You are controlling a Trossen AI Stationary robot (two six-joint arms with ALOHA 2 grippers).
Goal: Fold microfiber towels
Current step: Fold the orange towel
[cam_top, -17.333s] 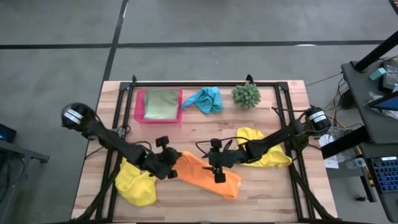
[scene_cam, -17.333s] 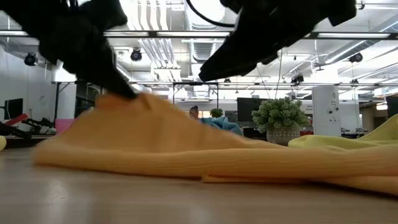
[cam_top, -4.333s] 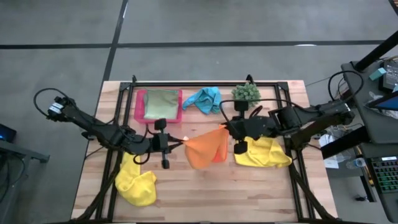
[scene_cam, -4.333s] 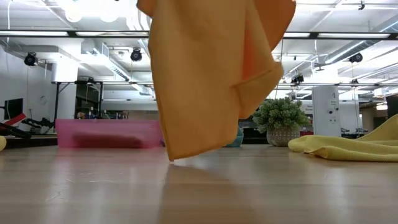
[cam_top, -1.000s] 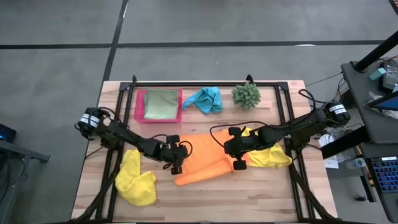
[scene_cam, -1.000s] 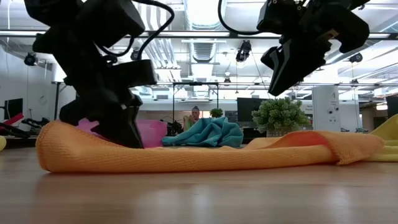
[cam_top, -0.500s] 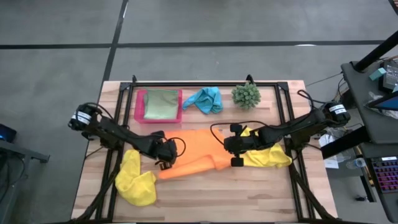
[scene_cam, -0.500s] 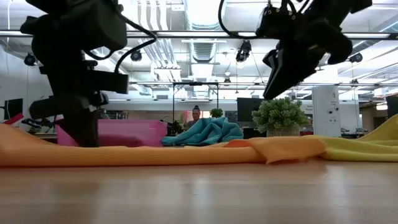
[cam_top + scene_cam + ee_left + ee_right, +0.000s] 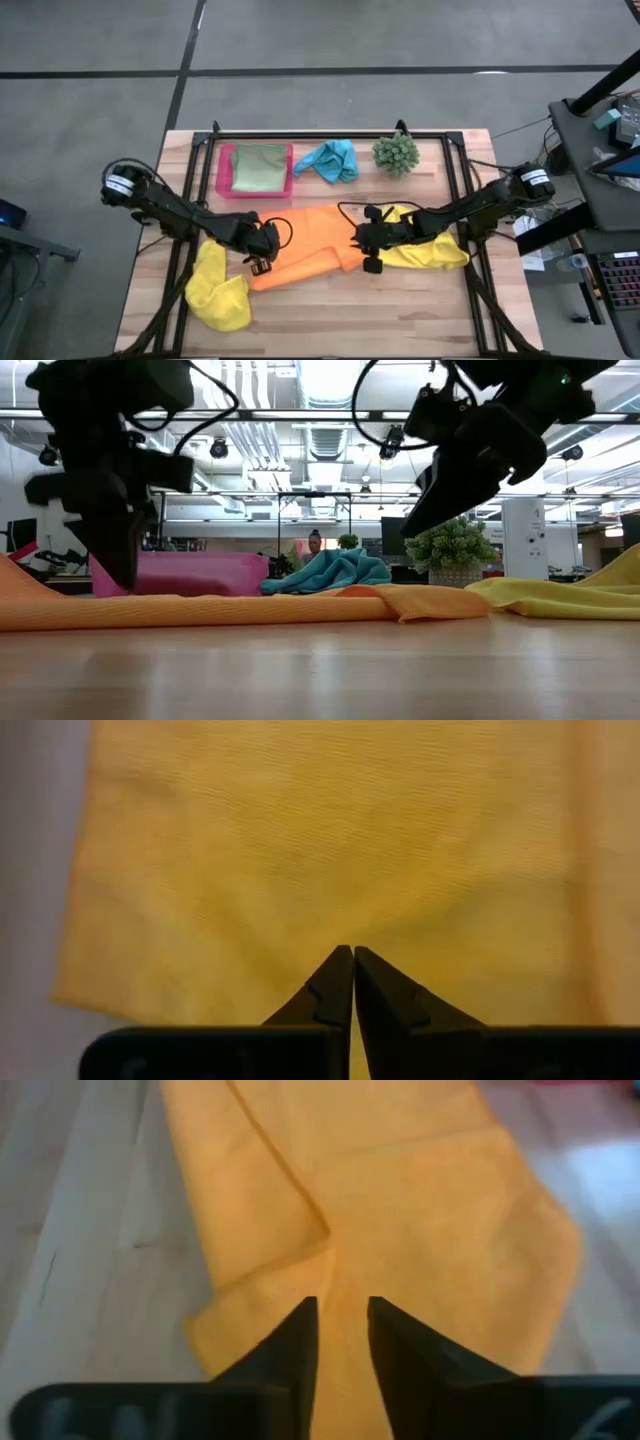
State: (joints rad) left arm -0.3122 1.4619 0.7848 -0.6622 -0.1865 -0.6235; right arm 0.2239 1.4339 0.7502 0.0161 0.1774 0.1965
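Note:
The orange towel (image 9: 305, 245) lies spread on the table's middle, low and nearly flat in the low view (image 9: 250, 608). My left gripper (image 9: 265, 243) stands over its left end, pointing steeply down with its fingers shut (image 9: 352, 952). My right gripper (image 9: 357, 243) slants down over the towel's right end, where a folded-over corner (image 9: 322, 1248) lies. Its fingers are open (image 9: 343, 1315) and hang clear above the cloth (image 9: 412, 528). Two yellow towels lie on the table, one at the near left (image 9: 220, 292) and one at the right (image 9: 428, 248). My left gripper has its shut fingertips right at the orange towel's surface (image 9: 352, 935), pointing down from above. I cannot tell whether they touch or pinch the cloth, since the wrist view looks straight along them. The towel lies flat around them.
A pink tray (image 9: 226, 170) holding a light green towel (image 9: 258, 167) stands at the far left. Beside it lie a turquoise towel (image 9: 331, 159) and a spiky green plant ball (image 9: 396, 152). Bare wood lies along the near edge (image 9: 350, 320).
My left gripper has gone toward the table's left edge and come down, and the orange towel's left end has slid left with it. The towel, humped before, now lies drawn out flat. Its right end still lies on the table. My right gripper has come down a little.

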